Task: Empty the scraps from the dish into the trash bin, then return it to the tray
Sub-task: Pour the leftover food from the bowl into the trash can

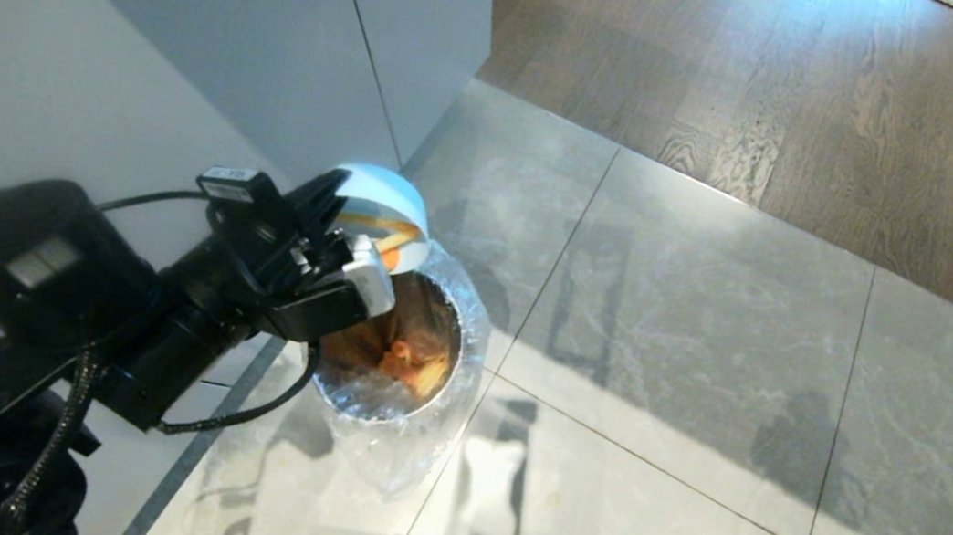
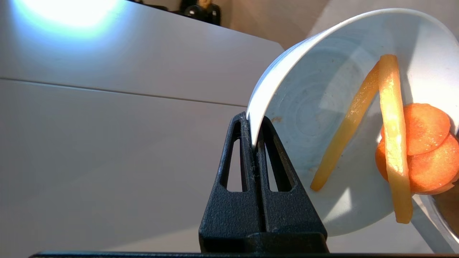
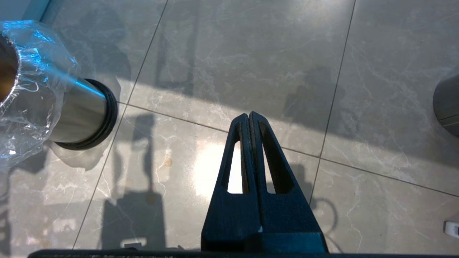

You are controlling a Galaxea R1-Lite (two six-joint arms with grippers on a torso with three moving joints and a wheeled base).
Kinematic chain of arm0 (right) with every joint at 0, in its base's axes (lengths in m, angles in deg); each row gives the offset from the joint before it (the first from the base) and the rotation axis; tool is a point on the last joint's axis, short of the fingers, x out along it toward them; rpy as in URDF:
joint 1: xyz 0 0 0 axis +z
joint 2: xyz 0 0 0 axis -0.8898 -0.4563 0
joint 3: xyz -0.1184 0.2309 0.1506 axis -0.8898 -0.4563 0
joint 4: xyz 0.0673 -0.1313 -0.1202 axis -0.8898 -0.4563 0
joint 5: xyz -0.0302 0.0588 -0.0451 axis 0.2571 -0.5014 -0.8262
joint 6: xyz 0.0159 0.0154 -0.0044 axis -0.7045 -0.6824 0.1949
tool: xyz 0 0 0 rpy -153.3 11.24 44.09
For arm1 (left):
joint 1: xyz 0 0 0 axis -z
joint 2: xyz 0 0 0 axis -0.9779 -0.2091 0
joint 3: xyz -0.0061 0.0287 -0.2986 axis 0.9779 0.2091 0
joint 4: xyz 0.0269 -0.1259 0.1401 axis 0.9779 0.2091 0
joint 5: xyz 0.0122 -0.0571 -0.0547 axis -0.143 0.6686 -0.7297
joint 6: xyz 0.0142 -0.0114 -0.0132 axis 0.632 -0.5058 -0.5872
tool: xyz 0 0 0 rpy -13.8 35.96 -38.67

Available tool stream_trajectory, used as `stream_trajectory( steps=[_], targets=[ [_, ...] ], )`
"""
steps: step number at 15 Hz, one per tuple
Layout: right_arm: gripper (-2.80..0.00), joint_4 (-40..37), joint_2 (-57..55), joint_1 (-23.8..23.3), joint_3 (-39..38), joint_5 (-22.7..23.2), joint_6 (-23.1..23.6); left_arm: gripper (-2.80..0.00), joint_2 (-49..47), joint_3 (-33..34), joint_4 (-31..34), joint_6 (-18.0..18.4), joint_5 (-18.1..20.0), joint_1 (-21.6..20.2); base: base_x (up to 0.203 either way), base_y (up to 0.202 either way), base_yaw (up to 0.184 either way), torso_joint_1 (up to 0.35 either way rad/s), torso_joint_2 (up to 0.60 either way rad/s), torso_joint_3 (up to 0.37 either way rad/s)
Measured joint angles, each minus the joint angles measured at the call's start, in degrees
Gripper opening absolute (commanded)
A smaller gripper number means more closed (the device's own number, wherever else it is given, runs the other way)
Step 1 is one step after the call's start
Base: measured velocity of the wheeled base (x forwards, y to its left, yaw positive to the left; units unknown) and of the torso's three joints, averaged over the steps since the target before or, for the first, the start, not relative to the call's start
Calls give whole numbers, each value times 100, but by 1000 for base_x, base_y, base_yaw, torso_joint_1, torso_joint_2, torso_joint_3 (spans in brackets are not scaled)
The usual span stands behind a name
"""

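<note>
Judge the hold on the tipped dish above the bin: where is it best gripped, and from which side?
By its thin rim, as the left gripper has it: one finger inside the dish, one outside, on the raised edge away from the scraps. That keeps the low, pouring lip clear over the trash bin.

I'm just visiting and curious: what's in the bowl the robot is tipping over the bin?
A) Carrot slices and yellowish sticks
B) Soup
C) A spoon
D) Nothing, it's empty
A: the tilted dish holds scraps, round carrot slices and pale sticks lying against its inner wall.
</note>
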Motion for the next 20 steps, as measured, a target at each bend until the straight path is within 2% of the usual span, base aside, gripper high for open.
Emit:
stream_trajectory(
  steps=[5,9,11,14,20],
  targets=[
    [-280,2,0,0,0,-2,2,-280,391,33,-78,42,149,90,0,0,0,0,0,0],
    [-280,2,0,0,0,0,0,-280,600,293,-72,251,221,111,0,0,0,0,0,0],
    [-280,0,0,0,0,-2,2,-280,597,171,-75,449,318,105,0,0,0,0,0,0],
    [-280,2,0,0,0,0,2,-280,526,-122,-76,554,395,110,0,0,0,0,0,0],
    [-280,2,0,0,0,-1,2,-280,432,-616,-86,551,440,99,0,0,0,0,0,0]
  ],
)
